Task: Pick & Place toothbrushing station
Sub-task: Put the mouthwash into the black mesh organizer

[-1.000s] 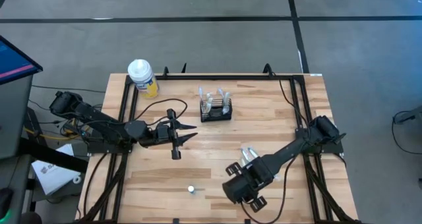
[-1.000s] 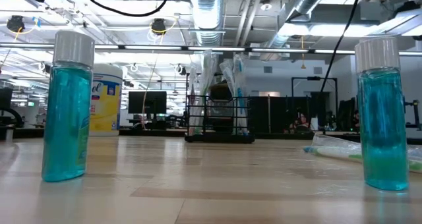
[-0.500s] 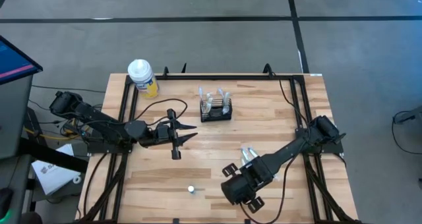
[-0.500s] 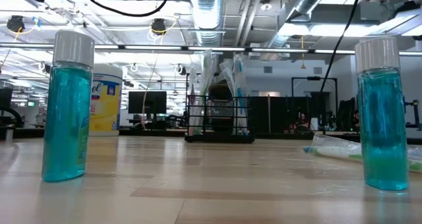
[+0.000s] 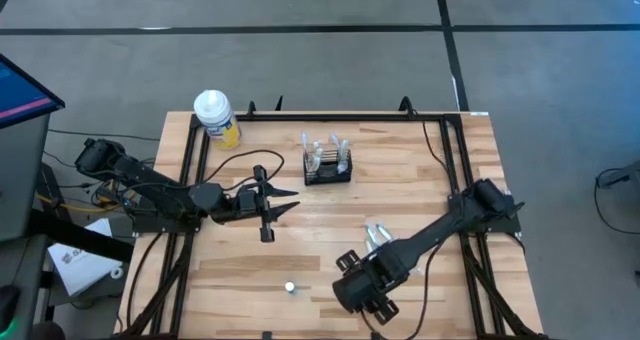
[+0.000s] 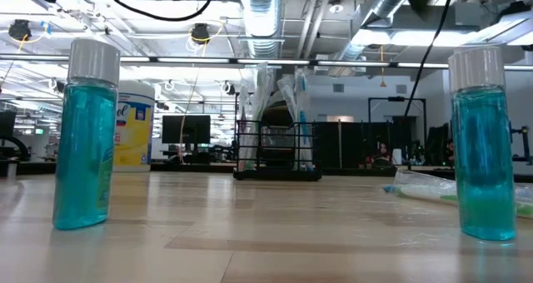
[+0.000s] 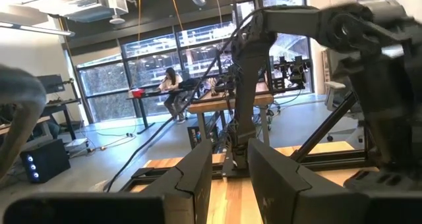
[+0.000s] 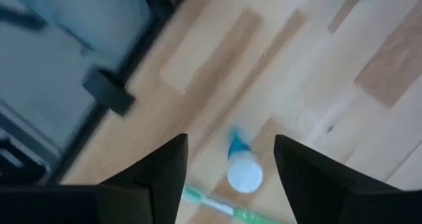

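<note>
Small bottle [image 8: 244,166]: upright on table, between the right gripper [image 8: 227,168]'s spread, empty fingers; left gripper [image 5: 268,206], fingers slightly apart, farther off.

Small black rectangular wire-mesh holder box [image 5: 328,166] stands upright, upper centre of frame, clear-wrapped items poking from its compartments.

The tabletop [image 5: 420,195] was pale wood in strips of light and darker tan, edged by a black frame. The toothbrushing station [image 5: 327,166] was black wire mesh, its contents clear and whitish. The bottle [image 5: 217,118] at the far left corner was yellow with a white cap. Two bottles [image 6: 84,133] in the low view were translucent teal with white caps. Both arms were black. The floor was grey, crossed by dark lines.
</note>
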